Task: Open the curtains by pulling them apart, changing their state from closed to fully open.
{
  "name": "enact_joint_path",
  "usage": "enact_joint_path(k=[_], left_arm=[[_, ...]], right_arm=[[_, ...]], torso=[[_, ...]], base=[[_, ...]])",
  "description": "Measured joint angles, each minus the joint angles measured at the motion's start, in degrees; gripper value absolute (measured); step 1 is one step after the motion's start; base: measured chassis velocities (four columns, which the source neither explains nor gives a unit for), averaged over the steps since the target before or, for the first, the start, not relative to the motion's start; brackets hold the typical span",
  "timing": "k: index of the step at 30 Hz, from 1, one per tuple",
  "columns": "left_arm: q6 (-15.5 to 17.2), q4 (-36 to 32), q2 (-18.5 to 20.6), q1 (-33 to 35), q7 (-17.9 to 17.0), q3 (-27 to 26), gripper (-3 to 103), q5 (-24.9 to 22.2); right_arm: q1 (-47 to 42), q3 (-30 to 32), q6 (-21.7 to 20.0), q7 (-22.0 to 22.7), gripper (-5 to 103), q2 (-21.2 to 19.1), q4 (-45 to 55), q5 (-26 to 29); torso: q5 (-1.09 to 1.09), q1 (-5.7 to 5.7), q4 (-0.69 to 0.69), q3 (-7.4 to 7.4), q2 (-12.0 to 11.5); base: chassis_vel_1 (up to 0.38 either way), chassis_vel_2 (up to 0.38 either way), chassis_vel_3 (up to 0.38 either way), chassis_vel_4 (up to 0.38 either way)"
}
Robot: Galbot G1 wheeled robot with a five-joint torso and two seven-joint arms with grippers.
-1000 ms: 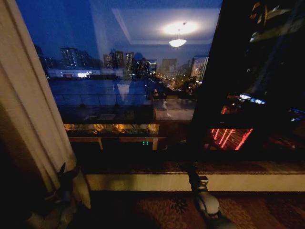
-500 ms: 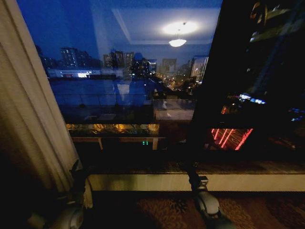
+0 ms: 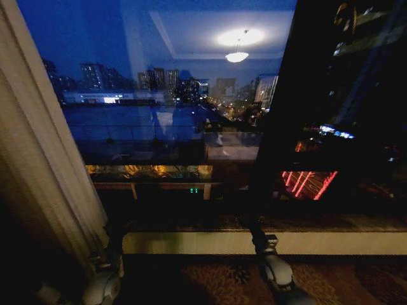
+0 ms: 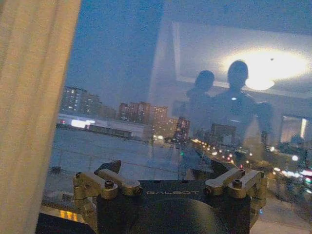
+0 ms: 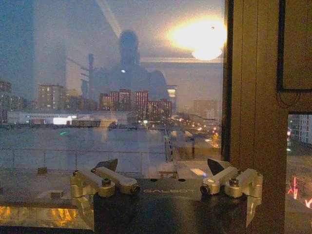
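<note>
Cream sheer curtain hangs bunched at the window's left edge. Our left gripper sits low, just right of its hem, fingers spread and empty. Our right gripper waits below the window's middle, near the sill, also released.

"GALBOT" on left gripper body, "GALBOT" on right gripper body
</note>
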Motion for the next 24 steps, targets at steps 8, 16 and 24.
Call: enact_joint_path(k=[8, 16, 24], left_arm=[[-0.25, 1.58, 0.35, -0.85, 0.65, 0.37, 100, 1.25], [-0.36, 1.76, 0.42, -0.93, 0.67, 0.31, 100, 1.34], [-0.39, 1.76, 0.44, -0.93, 0.69, 0.27, 100, 1.35]], right_arm=[[0.00, 0.00, 0.00, 0.00, 100, -0.01, 0.00, 0.00], [0.00, 0.00, 0.00, 0.00, 100, 0.00, 0.00, 0.00], [0.00, 0.00, 0.00, 0.00, 100, 0.00, 0.00, 0.00]], torso=[[0.00, 0.01, 0.00, 0.00, 0.00], [0.00, 0.01, 0.00, 0.00, 0.00], [0.00, 0.01, 0.00, 0.00, 0.00]], base=[[0.000, 0.000, 0.000, 0.000], [0.000, 0.000, 0.000, 0.000], [0.000, 0.000, 0.000, 0.000]])
